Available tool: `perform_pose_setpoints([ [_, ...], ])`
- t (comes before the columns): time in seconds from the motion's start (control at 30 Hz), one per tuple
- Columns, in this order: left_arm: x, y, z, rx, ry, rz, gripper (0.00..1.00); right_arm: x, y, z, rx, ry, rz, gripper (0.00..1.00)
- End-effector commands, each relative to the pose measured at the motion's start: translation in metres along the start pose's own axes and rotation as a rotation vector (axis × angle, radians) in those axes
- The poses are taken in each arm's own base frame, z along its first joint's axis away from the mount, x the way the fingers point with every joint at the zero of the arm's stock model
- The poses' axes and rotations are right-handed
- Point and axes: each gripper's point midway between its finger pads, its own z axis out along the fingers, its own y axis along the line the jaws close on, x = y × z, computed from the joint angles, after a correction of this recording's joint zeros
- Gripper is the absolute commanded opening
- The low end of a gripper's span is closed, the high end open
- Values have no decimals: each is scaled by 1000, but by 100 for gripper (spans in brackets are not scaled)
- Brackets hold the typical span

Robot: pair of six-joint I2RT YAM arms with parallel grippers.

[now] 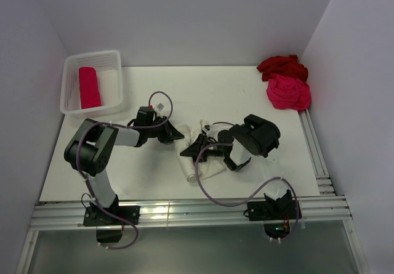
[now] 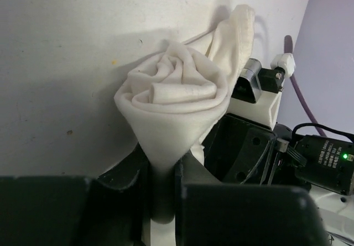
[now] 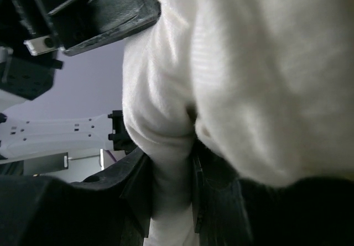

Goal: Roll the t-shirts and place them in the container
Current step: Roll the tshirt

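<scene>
A cream-white t-shirt point(image 1: 208, 167) lies half rolled at the table's middle. My left gripper point(image 1: 176, 132) meets it from the left, and the left wrist view shows this gripper point(image 2: 161, 182) shut on a fold below the spiral roll end point(image 2: 174, 94). From the right, my right gripper point(image 1: 194, 150) is shut on another fold of the same shirt point(image 3: 249, 74), pinched between its jaws point(image 3: 172, 188). A dark red t-shirt point(image 1: 282, 66) and a hot pink t-shirt point(image 1: 288, 93) lie crumpled at the back right. A pink-red rolled t-shirt point(image 1: 90, 87) lies in the basket.
The white mesh basket point(image 1: 92, 56) stands at the back left corner. Metal rails run along the near edge point(image 1: 184, 211) and the right edge point(image 1: 314, 154) of the table. Walls close in on three sides. The right arm's body point(image 2: 251, 146) sits close to the right of the roll.
</scene>
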Motion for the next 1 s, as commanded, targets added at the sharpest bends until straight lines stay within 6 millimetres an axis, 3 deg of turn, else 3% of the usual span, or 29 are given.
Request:
perform_pose_setpoints([
  [0.0,-20,6,5,-95,-61,33,0,30,-69,-16,299,113,186,15],
  [0.07,-27,9,3,-148,-82,30,0,28,-69,-18,360,135,136,24],
  [0.33,-49,13,-5,-273,-153,3,0,28,-52,-26,468,191,41,40],
  [0.8,-49,22,-5,-359,-196,-38,0,95,-42,-55,495,298,63,40],
  [0.97,-42,25,-5,-389,-185,-34,0,111,-28,-60,485,305,20,54],
])
